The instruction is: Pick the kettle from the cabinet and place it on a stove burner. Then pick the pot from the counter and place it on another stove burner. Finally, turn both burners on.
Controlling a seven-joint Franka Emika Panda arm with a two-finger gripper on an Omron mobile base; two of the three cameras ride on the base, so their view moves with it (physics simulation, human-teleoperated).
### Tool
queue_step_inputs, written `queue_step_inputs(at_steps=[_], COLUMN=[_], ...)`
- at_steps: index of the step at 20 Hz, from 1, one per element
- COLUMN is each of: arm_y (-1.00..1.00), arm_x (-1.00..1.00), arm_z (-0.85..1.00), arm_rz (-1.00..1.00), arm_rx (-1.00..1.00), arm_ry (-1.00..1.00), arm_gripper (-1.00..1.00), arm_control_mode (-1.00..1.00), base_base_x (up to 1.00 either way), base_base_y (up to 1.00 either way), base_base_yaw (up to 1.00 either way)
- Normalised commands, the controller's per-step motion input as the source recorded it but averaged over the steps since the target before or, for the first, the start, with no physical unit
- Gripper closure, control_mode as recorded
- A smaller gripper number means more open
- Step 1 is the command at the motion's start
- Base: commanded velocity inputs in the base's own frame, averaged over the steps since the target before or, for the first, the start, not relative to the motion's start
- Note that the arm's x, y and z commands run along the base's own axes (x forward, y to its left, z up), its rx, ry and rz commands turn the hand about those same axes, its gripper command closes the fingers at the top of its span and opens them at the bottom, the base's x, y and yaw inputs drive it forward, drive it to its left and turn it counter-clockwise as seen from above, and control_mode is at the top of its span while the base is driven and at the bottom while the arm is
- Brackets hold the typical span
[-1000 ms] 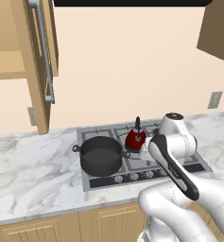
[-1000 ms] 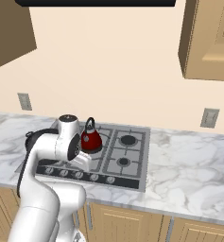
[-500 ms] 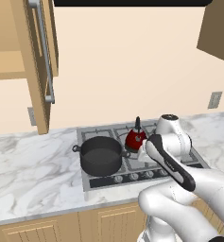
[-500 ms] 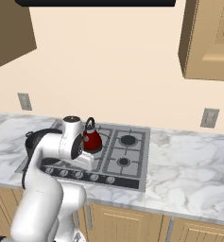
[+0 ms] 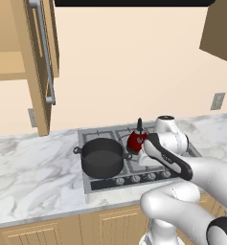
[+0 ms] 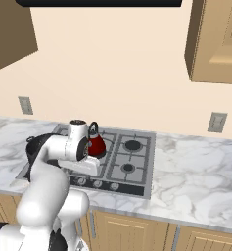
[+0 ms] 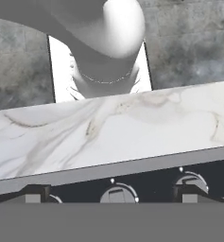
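The grey steel cooktop (image 5: 134, 167) served as the landmark, set into the marble counter (image 5: 33, 177). On its front left burner sat the wide black pot (image 5: 102, 157), lidless and, as far as the left base view showed, with nothing inside but its dark floor. Just behind and to the right of the pot, on the middle burner, stood the small dark-red kettle (image 5: 135, 140), upright, with its black handle (image 6: 93, 128) arching above it. The two burners on the cooktop's right side (image 6: 132, 145) carried nothing. The white arm bent low over the cooktop's front edge, its hand just above the row of knobs (image 6: 98, 184). In the hand view the two finger tips (image 7: 37, 193) of the gripper (image 7: 112, 194) stood well apart, on either side of one knob (image 7: 118, 194), touching nothing, so the claw was open and held nothing. Beyond the knobs in that view ran the counter's marble front strip. Above and left of the cooktop hung the tan cabinet (image 5: 19, 52), its door (image 5: 36, 67) swung open with the silver bar handle (image 5: 45, 52) facing out; the part of its inside that was visible held nothing I could make out.
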Motion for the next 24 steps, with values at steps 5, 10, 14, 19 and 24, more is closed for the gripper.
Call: queue_step_inputs(at_steps=[5, 10, 14, 19, 24], arm_y=[0.0, 0.01, 0.0, 0.01, 0.06], arm_x=[0.02, 0.0, 0.0, 0.0, 0.0], arm_z=[-0.17, -0.17, -0.14, -0.11, -0.07], arm_rz=[0.04, 0.04, 0.05, 0.04, 0.05], arm_rx=[0.0, 0.0, 0.0, 0.0, 0.0], arm_ry=[0.06, 0.0, 0.0, 0.0, 0.0], arm_gripper=[-1.0, -1.0, -1.0, -1.0, -1.0], arm_control_mode=[-1.0, -1.0, -1.0, -1.0, -1.0], base_base_x=[0.0, 0.0, 0.0, 0.0, 0.0], base_base_y=[0.0, 0.0, 0.0, 0.0, 0.0], base_base_yaw=[0.0, 0.0, 0.0, 0.0, 0.0])
